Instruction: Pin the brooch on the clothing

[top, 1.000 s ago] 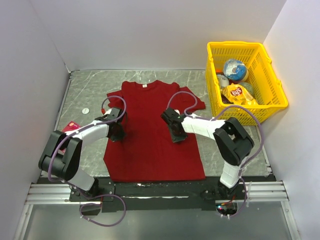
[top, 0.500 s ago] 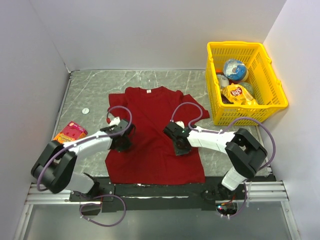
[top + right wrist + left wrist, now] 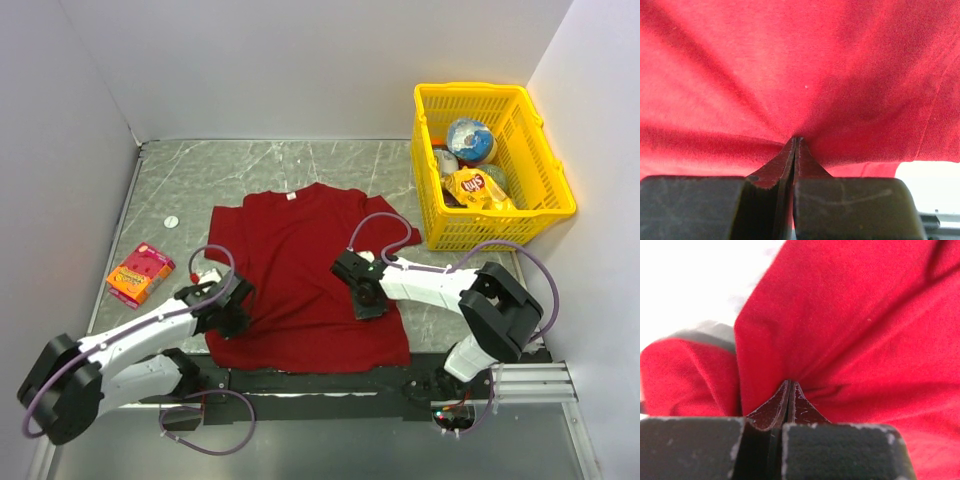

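Note:
The dark-red T-shirt [image 3: 300,270] lies on the table, neck with white label at the far side. It fills the left wrist view [image 3: 850,330] and the right wrist view [image 3: 800,70]. My left gripper [image 3: 228,310] is shut on a pinch of the shirt's fabric at its left side [image 3: 789,385]. My right gripper [image 3: 366,298] is shut on a pinch of fabric at the shirt's right side [image 3: 797,141]. The brooch [image 3: 172,221], a tiny whitish disc, lies on the table far left of the shirt, away from both grippers.
An orange-and-pink flat packet [image 3: 140,273] lies left of the shirt near the left arm. A yellow basket [image 3: 548,214] with snack bags and a ball stands at the far right. White walls enclose the table.
Both grippers have pulled back toward the near edge, dragging the shirt nearer with them. The left arm has swung off the orange-and-pink packet, which now shows in full.

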Available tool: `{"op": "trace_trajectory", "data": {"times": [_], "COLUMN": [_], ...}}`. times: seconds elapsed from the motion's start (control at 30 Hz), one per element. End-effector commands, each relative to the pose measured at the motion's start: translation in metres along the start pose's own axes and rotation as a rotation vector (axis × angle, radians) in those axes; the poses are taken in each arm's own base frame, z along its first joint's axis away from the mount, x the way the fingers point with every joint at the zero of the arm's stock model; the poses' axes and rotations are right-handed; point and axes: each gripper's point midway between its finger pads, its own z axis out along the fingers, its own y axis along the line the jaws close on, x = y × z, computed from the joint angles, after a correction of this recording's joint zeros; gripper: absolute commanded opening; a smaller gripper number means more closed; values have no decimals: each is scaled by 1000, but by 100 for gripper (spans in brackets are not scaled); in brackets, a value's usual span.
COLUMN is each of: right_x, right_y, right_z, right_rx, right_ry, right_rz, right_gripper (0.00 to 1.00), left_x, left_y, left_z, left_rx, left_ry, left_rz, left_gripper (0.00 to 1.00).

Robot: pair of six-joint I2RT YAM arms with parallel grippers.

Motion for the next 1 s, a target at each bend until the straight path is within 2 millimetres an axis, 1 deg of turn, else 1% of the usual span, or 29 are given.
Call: {"op": "trace_trajectory", "data": {"times": [0.0, 0.03, 0.07, 0.1, 0.13, 0.17, 0.2, 0.23, 0.27, 0.3, 0.33, 0.4, 0.43, 0.47, 0.5, 0.53, 0.57, 0.6, 0.63, 0.67, 0.7, 0.73, 0.77, 0.8, 0.83, 0.87, 0.9, 0.93, 0.97], "right_x": [49, 39, 29, 11, 0, -11, -31, -40, -52, -69, -81, -105, -114, -121, -130, -135, -139, -142, -144, -148, -152, -153, -156, -159, -161, -160, -162, -166, -163], "right_y": [-36, -34, -35, -26, -22, -20, -12, -8, -5, 2, 7, 20, 26, 31, 38, 42, 44, 49, 52, 56, 53, 56, 55, 49, 49, 47, 47, 41, 44], "right_z": [-11, -18, -23, -36, -42, -49, -63, -69, -75, -86, -92, -102, -104, -105, -105, -104, -103, -100, -99, -98, -97, -97, -96, -93, -91, -88, -86, -84, -81], "right_rx": [141, 135, 140, 103, 87, 80, 43, 34, 23, 4, -5, -33, -45, -59, -65, -76, -89, -109, -133, -156, -159, -186, -196, -190, -205, -219, -233, -241, -280], "right_ry": [179, 139, 99, 32, -7, -51, -123, -158, -202, -252, -289, -346, -367, -378, -383, -393, -389, -377, -378, -391, -393, -389, -396, -390, -384, -373, -371, -367, -350], "right_rz": [-58, -55, -57, -57, -52, -54, -58, -57, -60, -77, -76, -105, -103, -109, -128, -129, -134, -135, -140, -147, -135, -137, -141, -127, -118, -120, -109, -87, -94], "right_gripper": [0, 0, 0, 0, 0, 0, 0, 0, 0, 0, 0, 0, 0, 0, 0, 0, 0, 0, 0, 0, 0, 0, 0, 0, 0, 0, 0, 0, 0], "left_x": [-1, -12, -27, -38, -54, -64, -78, -93, -103, -117, -136, -161, -187, -200, -220, -242, -255, -281, -292, -302, -326, -332, -341, -356, -357, -362, -372, -375, -377], "left_y": [25, 6, 0, -8, -30, -40, -49, -68, -81, -85, -98, -111, -117, -117, -125, -115, -112, -104, -98, -91, -77, -69, -64, -54, -45, -40, -27, -23, -20], "left_z": [-14, -23, -30, -37, -55, -62, -69, -85, -89, -95, -109, -109, -117, -108, -116, -112, -101, -106, -92, -87, -87, -70, -64, -63, -44, -37, -32, -13, -5], "left_rx": [-83, -22, -11, 3, 57, 73, 86, 133, 153, 141, 158, 131, 140, 103, 114, 82, 37, 11, -24, -50, -74, -110, -124, -150, -198, -218, -236, -241, -233], "left_ry": [-26, -63, -131, -171, -221, -257, -316, -365, -399, -456, -500, -544, -562, -554, -577, -581, -574, -612, -596, -586, -601, -564, -561, -570, -525, -517, -509, -482, -461], "left_rz": [-38, -24, -21, -13, -15, -17, 17, 11, 19, 49, 27, 85, 48, 44, 58, 22, 20, -6, -5, -14, -54, -52, -58, -63, -58, -61, -79, -78, -80], "left_gripper": [1, 1, 1, 4, 9, 15, 28, 37, 51, 77, 89, 94, 93, 92, 90, 90, 90, 90, 90, 90, 91, 90, 90, 90, 89, 89, 87, 86, 85]}}
